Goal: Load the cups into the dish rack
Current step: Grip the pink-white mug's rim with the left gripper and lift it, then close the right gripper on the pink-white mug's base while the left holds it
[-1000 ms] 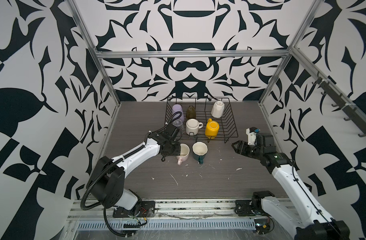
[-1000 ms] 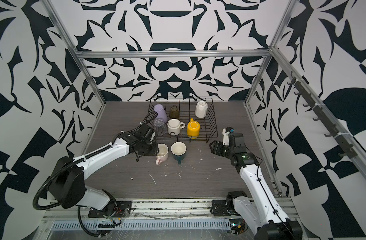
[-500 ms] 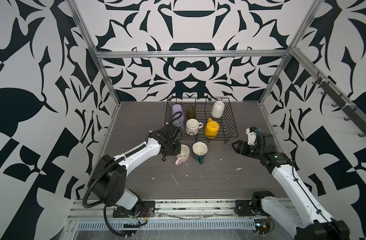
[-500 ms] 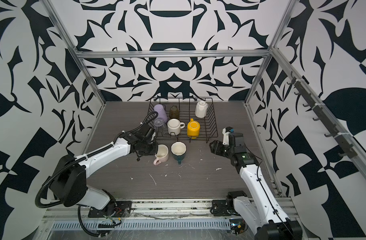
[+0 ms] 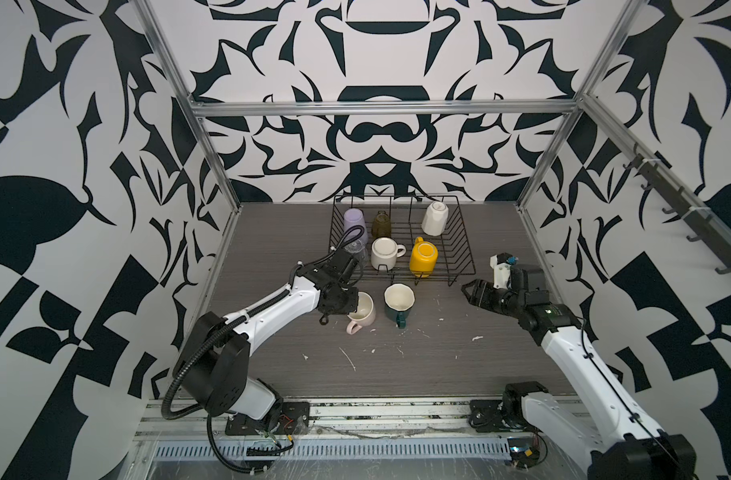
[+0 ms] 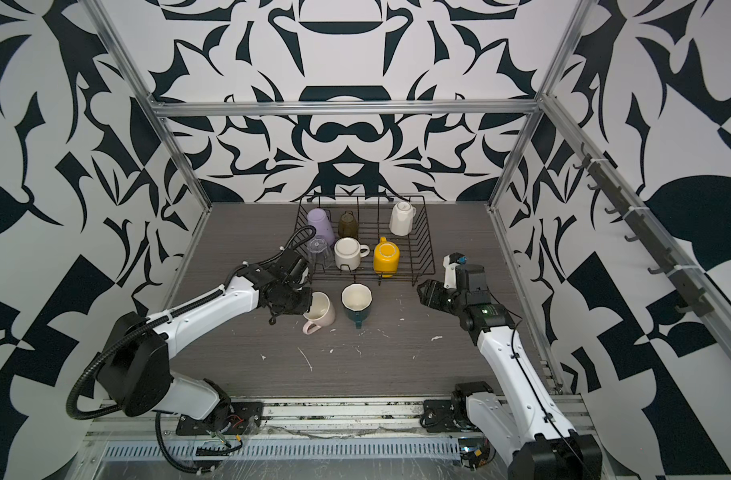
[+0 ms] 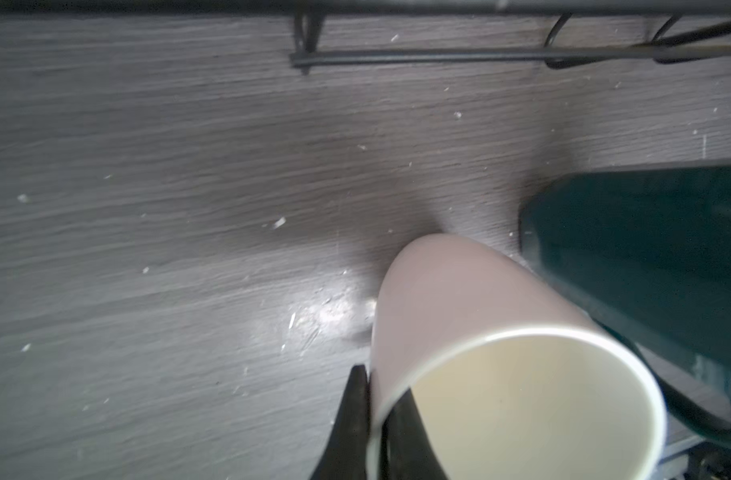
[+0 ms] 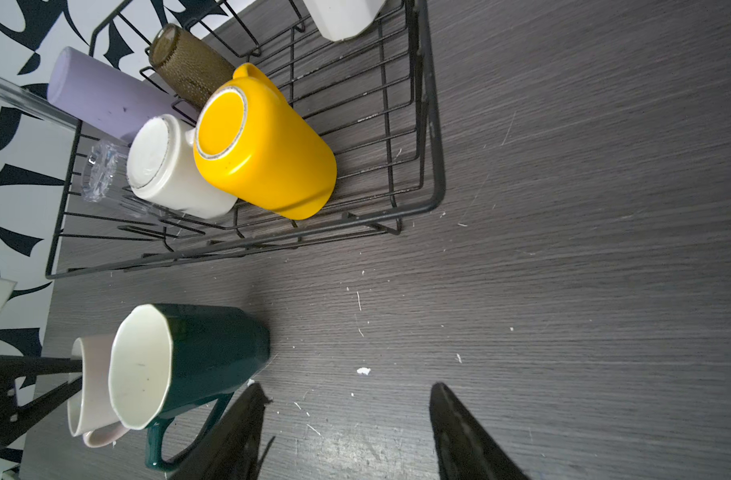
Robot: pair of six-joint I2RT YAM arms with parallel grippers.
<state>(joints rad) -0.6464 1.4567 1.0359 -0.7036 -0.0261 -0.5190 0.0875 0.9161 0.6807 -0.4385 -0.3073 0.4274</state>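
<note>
The left gripper (image 7: 374, 388) pinches the pale pink mug (image 7: 446, 299) by its rim, one finger inside. The dark green mug (image 7: 646, 249) stands just beside it, the dish rack (image 7: 438, 54) beyond. That thin grip may slip on lifting and knock either. The right gripper (image 8: 347, 419) hangs open.

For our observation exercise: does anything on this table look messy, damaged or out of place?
White flecks and a long white streak litter the table near the pink mug and green mug. Nothing looks spilled or broken.
</note>
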